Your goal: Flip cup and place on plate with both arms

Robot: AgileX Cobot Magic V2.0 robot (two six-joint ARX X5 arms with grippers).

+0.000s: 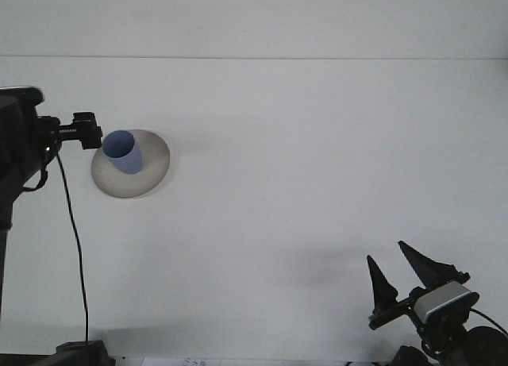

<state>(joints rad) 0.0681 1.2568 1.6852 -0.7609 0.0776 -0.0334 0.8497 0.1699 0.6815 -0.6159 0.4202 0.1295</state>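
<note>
One white table (302, 159) fills nearly the whole front view, and both arms are seen at its near edge. The left arm is set at the far left, with a black cable (73, 247) hung down from it; the left gripper (94, 132) is raised high above the cup's rim, off to its left, and whether its fingers are parted or closed cannot be told. The right gripper (401, 269) is raised at the lower right, its two dark fingers spread apart around nothing. A grey plate (151, 175) is laid at the left of the table, and the blue cup (123, 152) is stood on it, mouth upward and slightly tilted.
</note>
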